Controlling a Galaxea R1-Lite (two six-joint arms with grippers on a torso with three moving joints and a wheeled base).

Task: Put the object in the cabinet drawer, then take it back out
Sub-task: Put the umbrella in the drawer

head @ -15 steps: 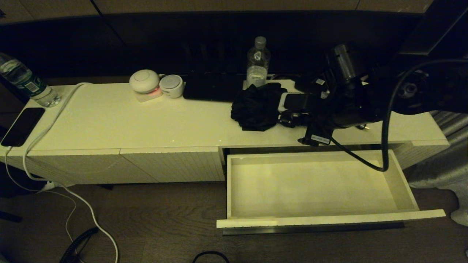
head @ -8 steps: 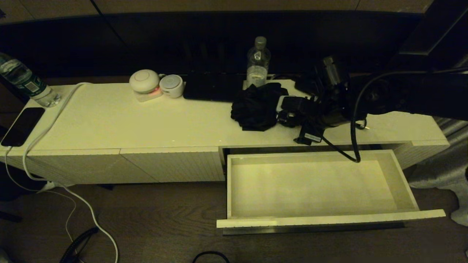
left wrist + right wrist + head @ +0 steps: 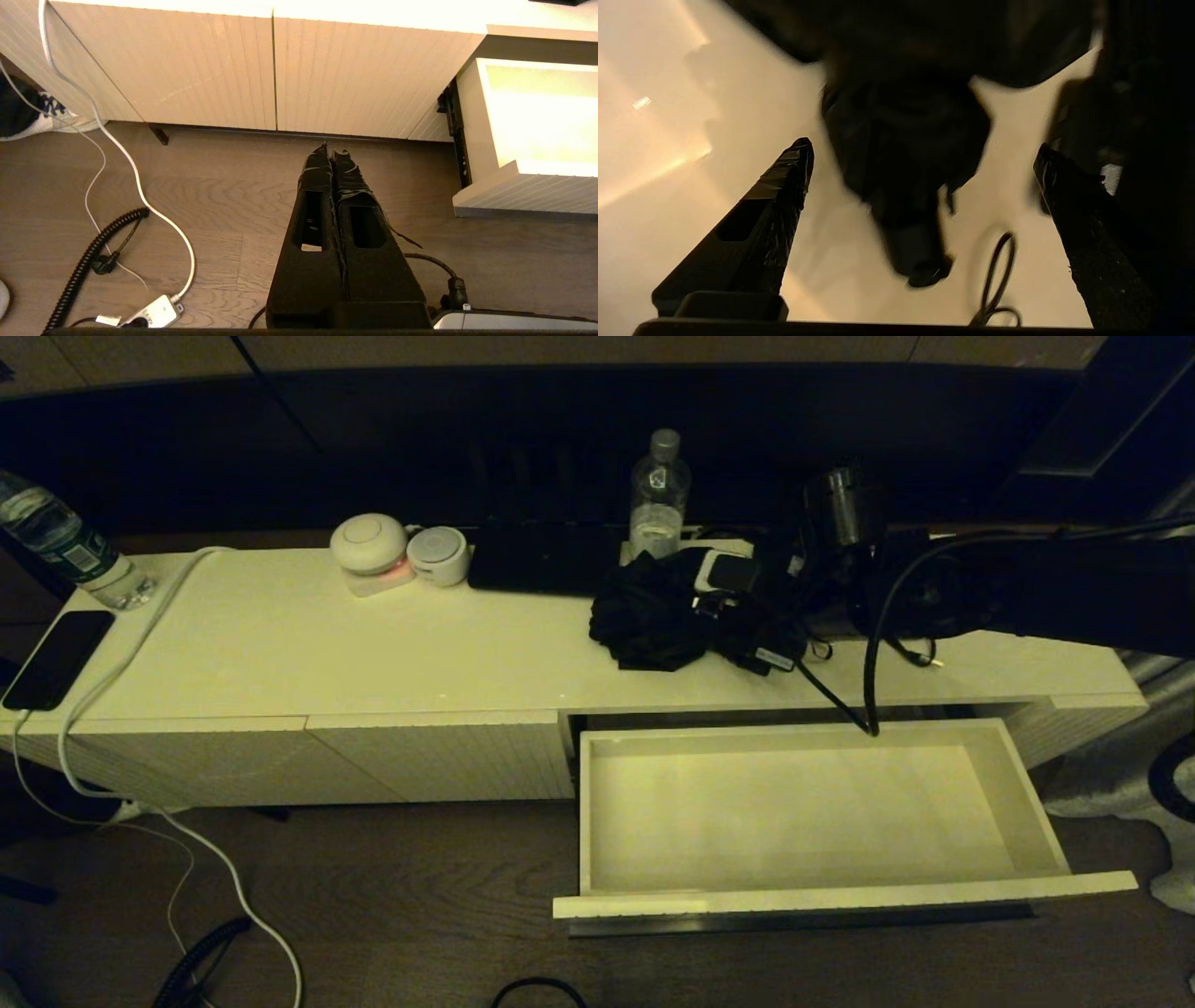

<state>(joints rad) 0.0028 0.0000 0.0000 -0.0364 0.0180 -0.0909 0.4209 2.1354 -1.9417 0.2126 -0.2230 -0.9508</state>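
Drawer of the white cabinet stands pulled out with nothing inside. Above and behind it, on the cabinet top, lies the black object, seemingly a folded umbrella or bundled cloth. Right gripper hangs over that object, fingers spread wide on either side, apparently not touching it. Left gripper is parked low over the floor, left of the drawer, fingers pressed together.

The black bundle on the cabinet top is blurred and too dark to identify; the far-left water bottle is cut off.
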